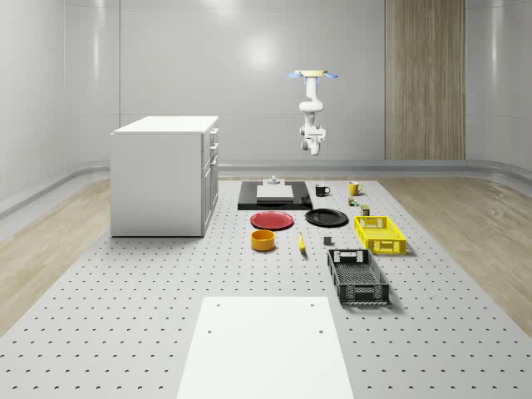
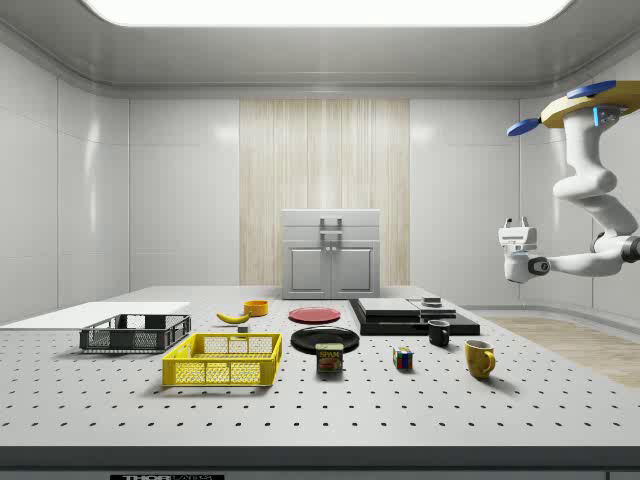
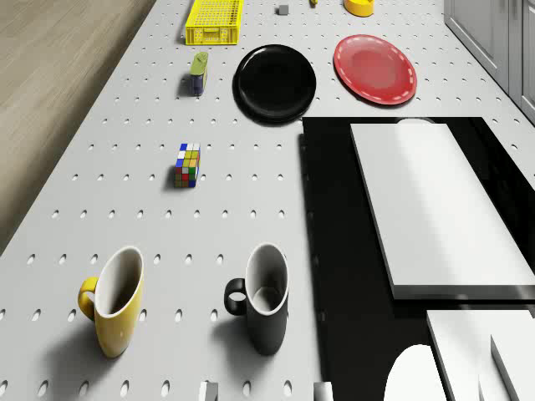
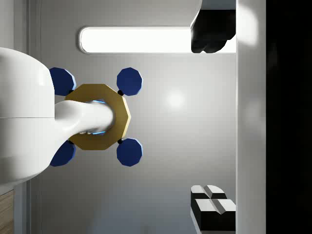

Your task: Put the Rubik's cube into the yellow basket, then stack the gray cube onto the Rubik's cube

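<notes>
The Rubik's cube [image 3: 188, 164] [image 2: 403, 358] [image 1: 352, 201] stands on the perforated table between the mugs and a small can. Farther along the same side is the yellow basket [image 1: 380, 233] [image 2: 222, 360] [image 3: 215, 21], with nothing inside. A small gray cube [image 1: 328, 242] [image 3: 283, 9] rests on the table beside that basket. The drone [image 1: 313, 75] [image 2: 598, 100] hovers high above the table's far end. Its arm is bent, so my gripper [image 2: 518, 226] [image 1: 313, 151] [image 4: 213, 122] is open, holds nothing and points up toward the drone, well above the table.
A yellow mug [image 3: 113, 301] and a black mug [image 3: 263, 296] stand nearest the drone, next to a black board carrying a white slab [image 3: 426, 200]. Black plate [image 3: 275, 82], red plate [image 3: 375, 68], can [image 3: 198, 73], black crate [image 1: 358, 276], orange bowl [image 1: 263, 240], banana [image 1: 302, 243] and white cabinet [image 1: 166, 174] also occupy the table.
</notes>
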Controlling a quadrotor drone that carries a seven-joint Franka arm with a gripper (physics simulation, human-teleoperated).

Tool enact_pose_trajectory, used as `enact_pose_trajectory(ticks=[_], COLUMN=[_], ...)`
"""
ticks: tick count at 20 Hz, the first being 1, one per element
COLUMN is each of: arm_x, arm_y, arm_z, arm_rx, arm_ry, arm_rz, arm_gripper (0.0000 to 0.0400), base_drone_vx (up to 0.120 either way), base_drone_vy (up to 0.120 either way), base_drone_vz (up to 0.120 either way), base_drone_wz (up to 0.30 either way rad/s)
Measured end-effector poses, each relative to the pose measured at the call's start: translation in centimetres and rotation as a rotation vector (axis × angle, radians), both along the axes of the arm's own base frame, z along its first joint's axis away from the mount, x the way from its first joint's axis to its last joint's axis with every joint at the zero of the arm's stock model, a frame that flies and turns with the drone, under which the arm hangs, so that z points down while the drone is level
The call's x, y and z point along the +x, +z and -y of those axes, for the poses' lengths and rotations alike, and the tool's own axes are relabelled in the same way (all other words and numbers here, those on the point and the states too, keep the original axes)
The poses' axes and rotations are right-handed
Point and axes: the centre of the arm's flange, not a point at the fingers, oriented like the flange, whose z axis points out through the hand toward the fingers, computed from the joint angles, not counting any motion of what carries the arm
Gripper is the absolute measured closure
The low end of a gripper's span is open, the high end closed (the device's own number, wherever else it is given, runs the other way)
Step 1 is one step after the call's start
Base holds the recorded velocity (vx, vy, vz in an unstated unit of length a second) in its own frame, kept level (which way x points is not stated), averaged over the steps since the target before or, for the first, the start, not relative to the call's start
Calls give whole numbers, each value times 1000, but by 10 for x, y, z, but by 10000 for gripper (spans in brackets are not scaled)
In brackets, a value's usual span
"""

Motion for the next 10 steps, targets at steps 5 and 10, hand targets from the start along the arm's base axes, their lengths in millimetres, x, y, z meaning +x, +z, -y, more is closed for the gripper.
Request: enact_pose_trajectory(ticks=[5,10], arm_x=[-4,-2], arm_y=[37,66], arm_z=[0,0], arm_rx=[0,0], arm_ry=[0,0], arm_rz=[4,8], arm_gripper=[0,0], base_drone_vx=[72,120], base_drone_vy=[80,120], base_drone_vz=[0,0], base_drone_wz=[0,0])
